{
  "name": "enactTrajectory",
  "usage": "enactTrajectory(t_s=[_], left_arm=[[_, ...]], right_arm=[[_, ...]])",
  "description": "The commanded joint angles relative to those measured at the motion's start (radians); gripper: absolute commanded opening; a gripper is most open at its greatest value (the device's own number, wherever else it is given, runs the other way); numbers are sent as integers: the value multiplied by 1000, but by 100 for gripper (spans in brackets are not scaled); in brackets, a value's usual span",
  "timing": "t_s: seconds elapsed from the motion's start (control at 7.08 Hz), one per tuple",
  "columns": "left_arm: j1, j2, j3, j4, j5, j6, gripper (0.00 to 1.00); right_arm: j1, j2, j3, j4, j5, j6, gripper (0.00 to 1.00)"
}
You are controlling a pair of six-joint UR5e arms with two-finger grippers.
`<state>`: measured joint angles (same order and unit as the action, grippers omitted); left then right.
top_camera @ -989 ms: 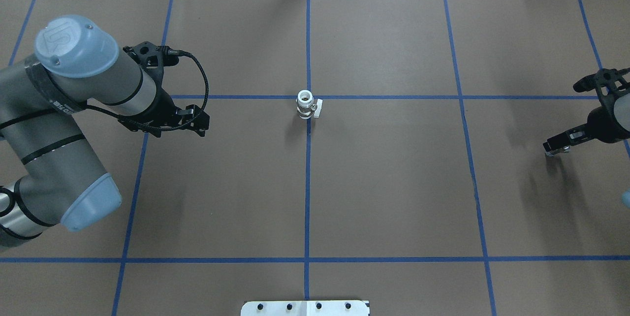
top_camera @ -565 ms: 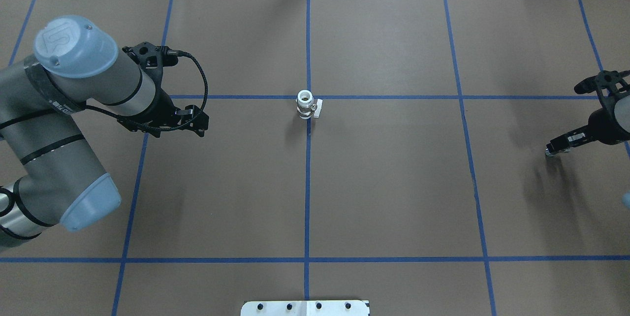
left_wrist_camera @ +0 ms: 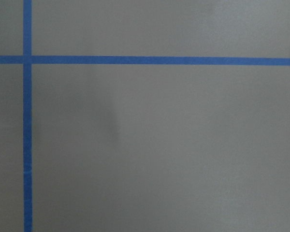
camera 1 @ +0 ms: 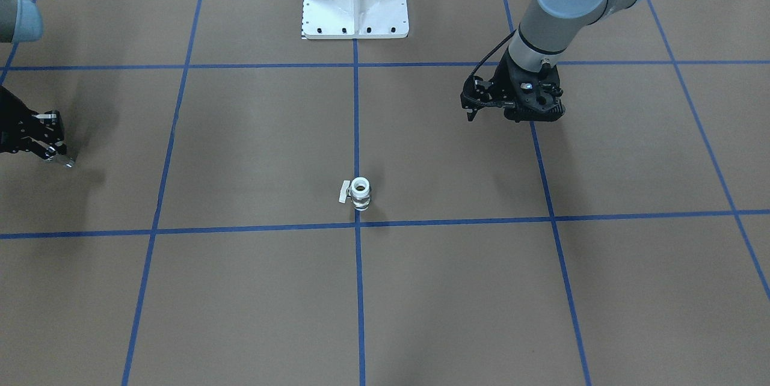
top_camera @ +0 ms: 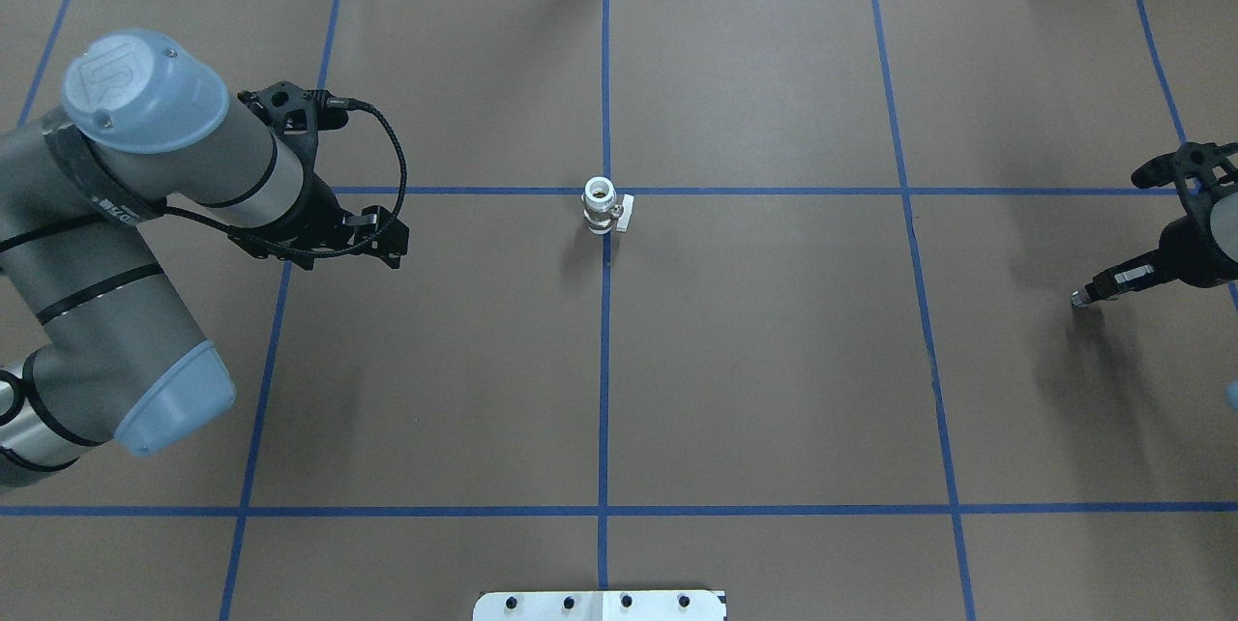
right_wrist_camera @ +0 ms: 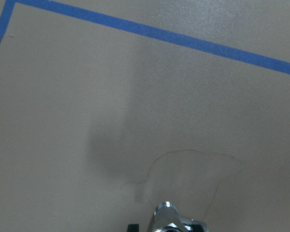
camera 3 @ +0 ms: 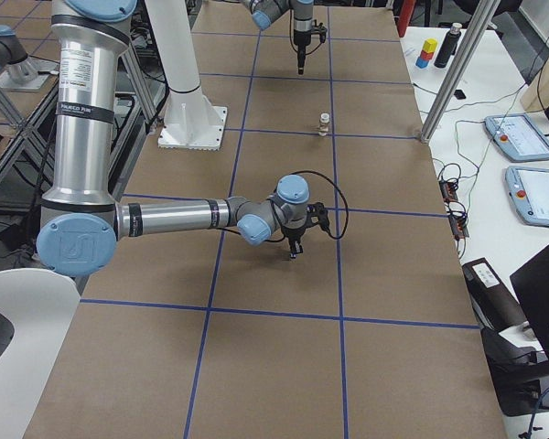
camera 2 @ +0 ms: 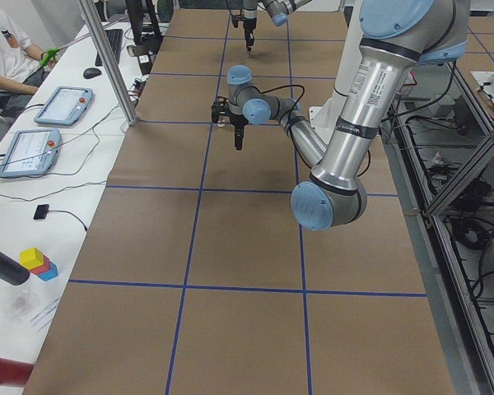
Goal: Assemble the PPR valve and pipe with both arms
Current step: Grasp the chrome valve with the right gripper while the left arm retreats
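Overhead exterior: the PPR valve (top_camera: 600,205) stands upright at the table's (top_camera: 774,360) centre, on the blue tape crossing (top_camera: 606,191), open end up, lever (top_camera: 626,213) out to the right. It's well apart from both arms. Right gripper (top_camera: 1085,297) is at the far right edge, closing on the pipe (right_wrist_camera: 166,215) — chrome shows at its tips. Left gripper (top_camera: 385,244) hovers left of centre with nothing seen in it; its jaws are wide apart. Likely step: bring both arms in to the valve. To do it well, the left should grip the valve's white body low, clear of the lever, leaving the top socket free — then the right lines the pipe up over the socket and comes straight down.
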<state>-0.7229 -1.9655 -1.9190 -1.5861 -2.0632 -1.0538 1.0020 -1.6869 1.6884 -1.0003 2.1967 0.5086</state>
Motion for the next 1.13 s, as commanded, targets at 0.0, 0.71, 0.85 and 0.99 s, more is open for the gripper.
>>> enactTrajectory(t_s=[0.0,0.71,0.85,0.99], left_arm=[[0,1,-2,0,0,-2,99],[-128,83,-15,3,-107,220,99],[-183,146,-27,3,-145,321,99],[-261,218,-31,3,-184,465,99]], right_arm=[[1,-1,2,2,0,-2,0],[0,193,65,-163,8,195,0],[-14,307,66,-257,3,294,0],[-64,441,65,-356,-5,421,0]])
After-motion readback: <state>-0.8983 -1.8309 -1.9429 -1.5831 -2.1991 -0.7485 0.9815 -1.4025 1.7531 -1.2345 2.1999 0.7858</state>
